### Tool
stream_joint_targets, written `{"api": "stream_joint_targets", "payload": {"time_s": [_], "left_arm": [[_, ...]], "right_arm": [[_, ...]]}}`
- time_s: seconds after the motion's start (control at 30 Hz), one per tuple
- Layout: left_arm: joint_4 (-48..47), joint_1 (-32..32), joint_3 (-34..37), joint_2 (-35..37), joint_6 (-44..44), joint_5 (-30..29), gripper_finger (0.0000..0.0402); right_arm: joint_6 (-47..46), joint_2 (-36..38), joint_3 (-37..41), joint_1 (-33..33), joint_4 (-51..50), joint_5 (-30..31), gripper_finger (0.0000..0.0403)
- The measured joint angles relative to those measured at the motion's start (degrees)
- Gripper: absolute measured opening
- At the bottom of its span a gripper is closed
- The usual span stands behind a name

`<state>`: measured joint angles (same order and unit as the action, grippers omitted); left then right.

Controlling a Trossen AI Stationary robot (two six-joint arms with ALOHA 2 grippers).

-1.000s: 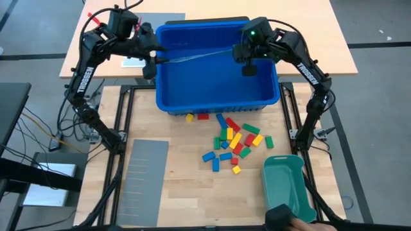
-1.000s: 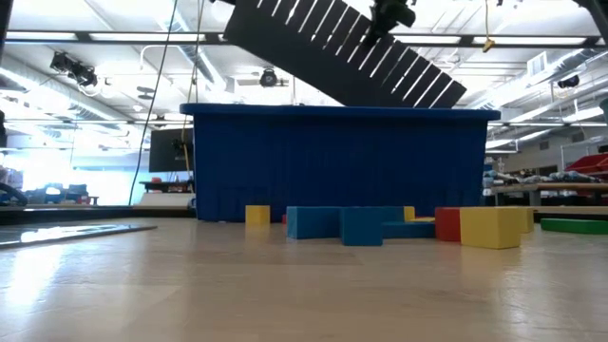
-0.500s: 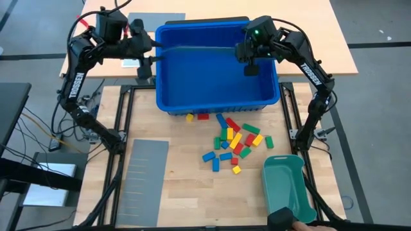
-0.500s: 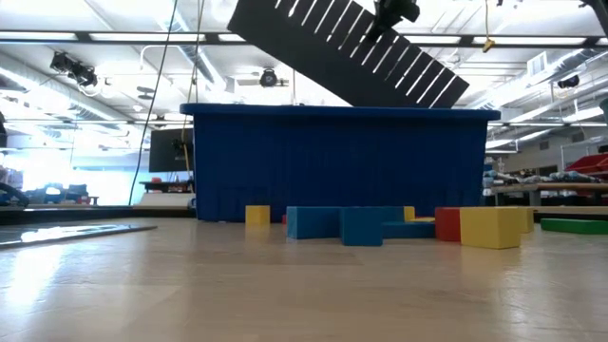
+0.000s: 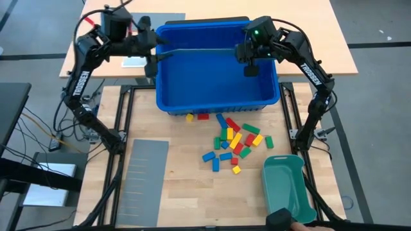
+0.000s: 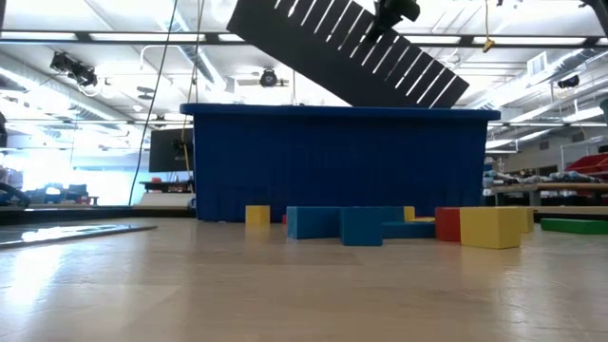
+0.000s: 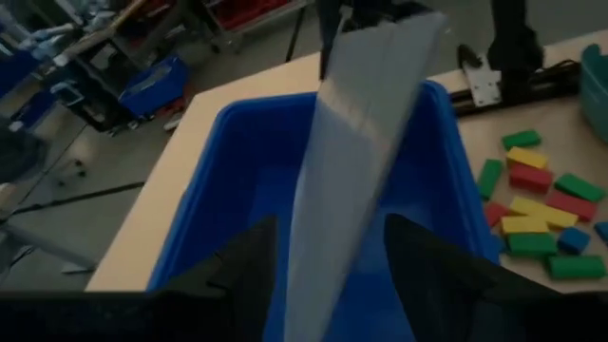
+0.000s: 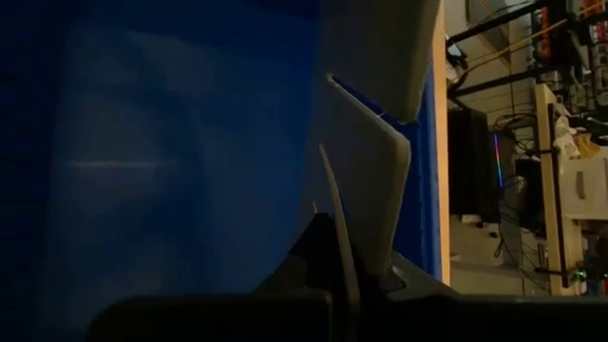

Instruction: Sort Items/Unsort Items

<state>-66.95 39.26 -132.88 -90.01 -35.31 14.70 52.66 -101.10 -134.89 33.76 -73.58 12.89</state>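
Overhead, the right end effector [image 5: 246,59] is clenched on a grey divider sheet [image 5: 199,51] spanning the blue bin [image 5: 218,102]; the left end effector [image 5: 150,56] is released at the sheet's other end. Blocks [image 5: 234,142] lie scattered on the table [image 5: 186,192]. Low down, the sheet [image 6: 347,52] tilts above the bin [image 6: 337,161].

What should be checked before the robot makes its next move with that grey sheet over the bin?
1. Right hand shut on the grey slotted sheet: ok.
2. Left hand gripping the sheet: not ok; its fingers stand open on either side of the sheet's end.
3. Sheet level: not ok; it hangs tilted above the blue bin.
4. Sheet over the bin: ok.
5. Blocks away from both hands: ok; they lie on the table in front of the bin.
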Motion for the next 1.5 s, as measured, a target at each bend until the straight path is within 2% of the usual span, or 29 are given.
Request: {"api": "stream_joint_targets", "payload": {"time_s": [0.17,0.27,0.37,0.5,0.53,0.83,1.23,1.5], "left_arm": [[0.23,-1.82,0.01,-3.04,0.37,-1.35,0.0196],[0.41,-2.51,0.02,-4.61,0.43,-3.27,0.0175],[1.43,-3.18,0.02,-5.9,0.86,-3.51,0.013],[2.15,-4.05,0.02,-6.94,1.11,-3.58,0.0031],[2.03,-4.05,0.02,-7.14,1.62,-3.55,0.0017],[9.62,-3.76,-0.09,-7.52,6.12,-2.7,0.0005],[18.88,0.01,0.05,-6.61,10.97,4.09,0.0003],[21.79,0.92,0.05,-6.56,14.17,4.29,0.0002]], "right_arm": [[-0.05,0.0,0.0,0.0,0.06,-0.49,0.0],[-0.11,0.0,0.0,-0.02,0.06,-0.77,0.0],[-0.11,-0.02,0.0,-0.02,0.25,-0.71,0.0],[-0.11,-0.03,0.0,0.0,-0.05,-0.73,0.0],[-0.11,-0.08,0.0,0.0,-0.1,-0.75,0.0],[-2.85,1.28,0.02,0.13,1.87,-0.04,0.0021],[-9.54,10.0,0.0,0.09,15.85,0.13,0.006],[-16.11,14.48,0.0,0.11,20.78,-2.16,0.0098]]}}
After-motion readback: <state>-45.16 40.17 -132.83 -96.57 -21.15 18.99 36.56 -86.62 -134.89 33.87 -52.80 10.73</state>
